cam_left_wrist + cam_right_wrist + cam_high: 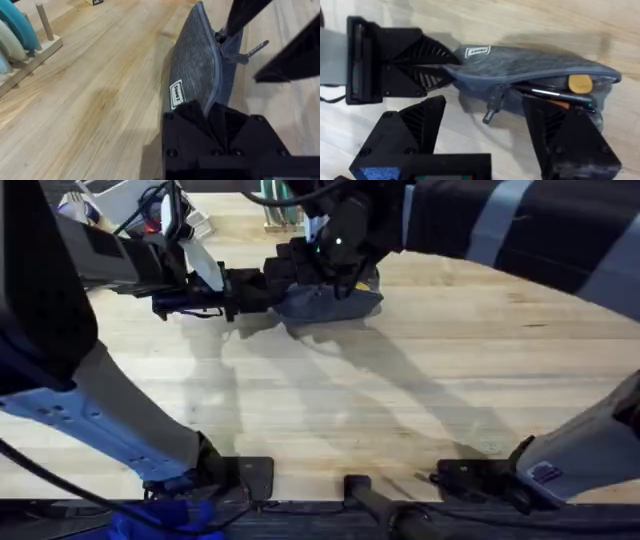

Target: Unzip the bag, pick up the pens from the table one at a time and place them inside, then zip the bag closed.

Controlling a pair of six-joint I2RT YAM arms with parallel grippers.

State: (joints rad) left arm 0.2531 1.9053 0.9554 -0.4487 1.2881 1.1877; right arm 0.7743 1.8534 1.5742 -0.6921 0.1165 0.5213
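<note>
Wooden desk (420,380); left end effector (437,70) clamps bag (530,67) end. Right end effector (485,132) open astride zip pull (492,107), pens (560,95) inside. Best pinch pull squarely, draw away from left end effector.

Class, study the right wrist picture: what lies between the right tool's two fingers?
In the right wrist view, the zip pull of the bag hangs between the right tool's fingers, with bare table below it.

We're looking at a robot test bench, a lab-style setup: a broad plank-grain wooden tabletop (400,380), arm bases bolted along its near edge (240,475), loose cables and electronics (150,210) at the far corner, and a wooden peg rack holding plates (22,45).
</note>
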